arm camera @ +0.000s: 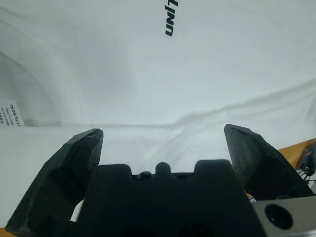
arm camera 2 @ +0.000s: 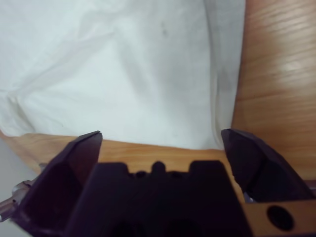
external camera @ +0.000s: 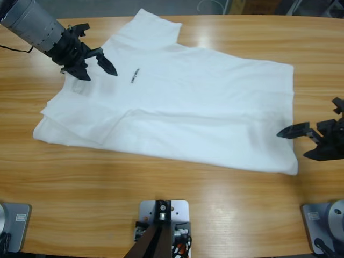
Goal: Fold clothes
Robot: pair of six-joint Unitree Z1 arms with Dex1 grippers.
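White T-shirt (external camera: 199, 107) lies spread flat on wooden surface (external camera: 161, 193), neck end toward left pincer, hem end toward right pincer. One sleeve sticks out beyond left pincer's far side; other sleeve area is folded over on the near edge. Small dark printed mark (external camera: 135, 75) on chest sits just ahead of left pincer; in left wrist view the lettering (arm camera: 172, 19) shows at top, round neck w/ inner size label (arm camera: 12, 115) off to one side.

Left pincer (external camera: 94, 67): jaws wide apart, nothing held, over shirt's collar/shoulder area; contact w/ cloth cannot be told.

Right pincer (external camera: 301, 141): jaws wide apart, nothing held, at shirt's hem edge, one jaw tip over cloth. Right wrist view: cloth (arm camera 2: 123, 69) ahead of jaws, strip of wood between gripper body and fabric, hem corner ahead toward one jaw
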